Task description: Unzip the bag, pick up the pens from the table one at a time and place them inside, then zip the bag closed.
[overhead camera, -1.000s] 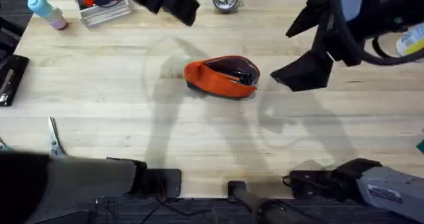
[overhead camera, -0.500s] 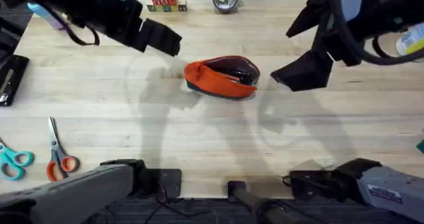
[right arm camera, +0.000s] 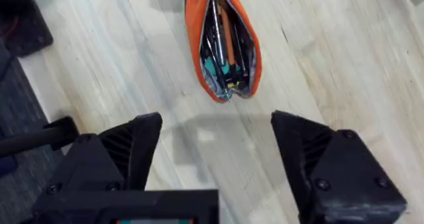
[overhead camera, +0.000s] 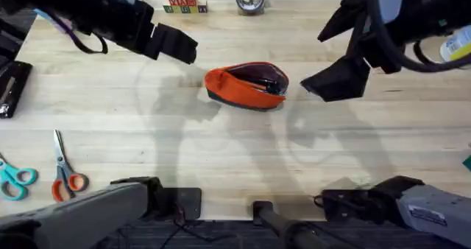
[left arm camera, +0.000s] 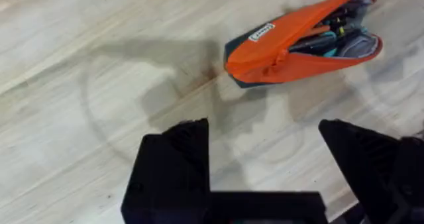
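Since half a second earlier, the left gripper (overhead camera: 176, 44) has been shifted slightly toward the lower left of the overhead frame, while the right gripper (overhead camera: 335, 54) and the orange pencil pouch (overhead camera: 246, 85) have kept their places. The pouch is seen lying at the centre of the wooden table (overhead camera: 221, 153), between the two grippers and touched by neither. Its zipper is drawn open, and in the right wrist view the pouch (right arm camera: 223, 42) is shown gaping, with several dark pens (right arm camera: 216, 32) and orange and teal items packed inside against the lining. In the left wrist view the pouch (left arm camera: 301, 42) is seen side-on at the upper right, a small white label on its orange flank, the navy underside resting on the table (left arm camera: 79, 85). Both grippers are held above the table with their black fingers spread wide and nothing held between them. At the lower left of the overhead frame, orange-handled scissors (overhead camera: 65, 172) and teal-handled scissors (overhead camera: 15, 179) are laid near the table edge.
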Available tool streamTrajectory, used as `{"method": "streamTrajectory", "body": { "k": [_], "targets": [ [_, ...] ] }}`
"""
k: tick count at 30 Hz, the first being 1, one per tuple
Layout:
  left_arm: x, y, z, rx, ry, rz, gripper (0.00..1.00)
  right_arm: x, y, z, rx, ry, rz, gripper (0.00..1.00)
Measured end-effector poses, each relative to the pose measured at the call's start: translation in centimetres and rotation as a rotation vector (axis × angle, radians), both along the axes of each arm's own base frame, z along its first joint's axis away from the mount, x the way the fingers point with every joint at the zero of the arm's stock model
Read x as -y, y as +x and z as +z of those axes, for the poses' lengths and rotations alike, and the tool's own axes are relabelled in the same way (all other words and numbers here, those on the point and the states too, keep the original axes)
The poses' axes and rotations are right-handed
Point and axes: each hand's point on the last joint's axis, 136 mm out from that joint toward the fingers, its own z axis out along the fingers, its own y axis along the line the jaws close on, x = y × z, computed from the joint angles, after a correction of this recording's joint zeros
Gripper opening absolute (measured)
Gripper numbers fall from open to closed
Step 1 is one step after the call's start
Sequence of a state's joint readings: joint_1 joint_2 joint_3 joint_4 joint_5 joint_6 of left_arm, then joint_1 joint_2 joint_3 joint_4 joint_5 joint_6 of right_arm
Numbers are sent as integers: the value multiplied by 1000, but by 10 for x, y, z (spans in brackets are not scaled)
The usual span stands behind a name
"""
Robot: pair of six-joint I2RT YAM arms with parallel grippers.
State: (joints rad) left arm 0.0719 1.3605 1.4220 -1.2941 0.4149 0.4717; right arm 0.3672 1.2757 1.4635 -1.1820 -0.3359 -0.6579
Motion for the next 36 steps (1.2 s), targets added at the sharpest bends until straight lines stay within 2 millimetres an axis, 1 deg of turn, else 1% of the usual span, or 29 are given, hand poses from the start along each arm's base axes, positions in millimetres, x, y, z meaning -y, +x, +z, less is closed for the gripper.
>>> {"method": "streamTrajectory", "body": {
  "k": [4, 7, 14, 20, 24, 28, 31, 36],
  "targets": [
    [-1, 1, 0, 8, 7, -7, 995, 0, 0, 0, 0, 0, 0, 998],
    [-2, 2, 0, 30, 29, -49, 995, 0, 0, 0, 0, 0, 0, 998],
    [-1, 2, 1, 106, 82, -217, 995, 0, 0, 0, 0, 0, 0, 997],
    [6, 1, 5, 199, 27, -402, 994, 0, 0, 0, 0, 0, 0, 998],
    [11, 2, 0, 235, -38, -518, 993, 0, 0, 0, 0, 0, 0, 998],
    [13, 9, -7, 270, -86, -591, 993, 0, 0, 0, 0, 0, 0, 998],
    [9, 18, -13, 291, -87, -610, 993, 0, 0, 0, 0, 0, 0, 997],
    [-1, 27, -28, 269, -63, -616, 994, 0, 0, 0, 0, 0, 0, 998]
  ]
}}
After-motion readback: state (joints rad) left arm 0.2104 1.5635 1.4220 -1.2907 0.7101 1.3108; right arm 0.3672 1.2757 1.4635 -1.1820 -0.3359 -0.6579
